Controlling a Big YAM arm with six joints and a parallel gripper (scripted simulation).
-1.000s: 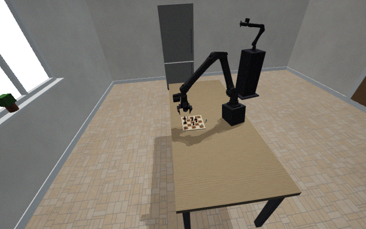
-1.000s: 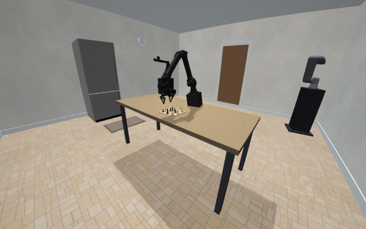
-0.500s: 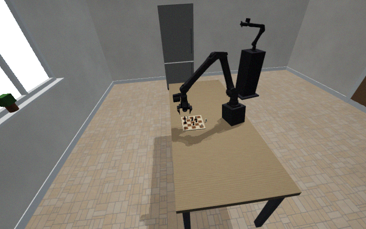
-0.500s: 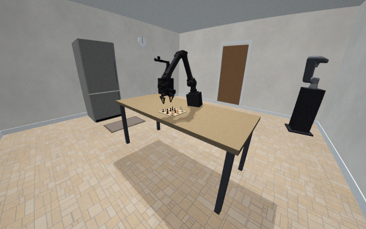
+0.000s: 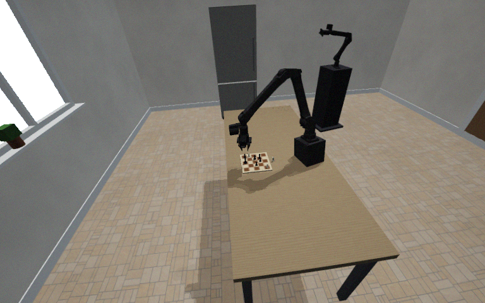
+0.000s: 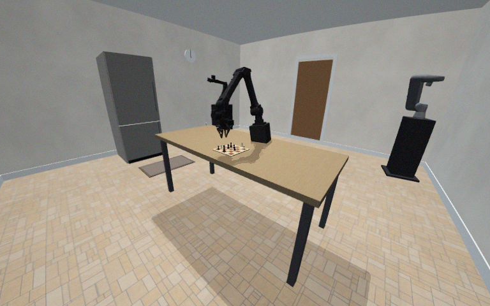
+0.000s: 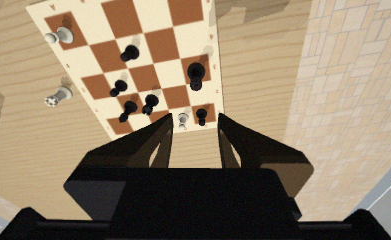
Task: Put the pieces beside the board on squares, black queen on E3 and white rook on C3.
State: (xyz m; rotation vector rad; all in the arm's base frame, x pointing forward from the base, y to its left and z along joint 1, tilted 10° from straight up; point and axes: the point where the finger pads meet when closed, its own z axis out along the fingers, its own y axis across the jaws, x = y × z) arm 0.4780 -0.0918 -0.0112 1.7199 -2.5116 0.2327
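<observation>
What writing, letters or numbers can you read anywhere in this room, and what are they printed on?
"A": a small reddish mark on the pale edge of the chessboard, seen from the wrist view; this reading is unsure.
Other edge marks on the chessboard: present, but too small and blurred to read.
Wall clock: too small to show any numerals.
Fridge, door and gripper: no readable text.
</observation>
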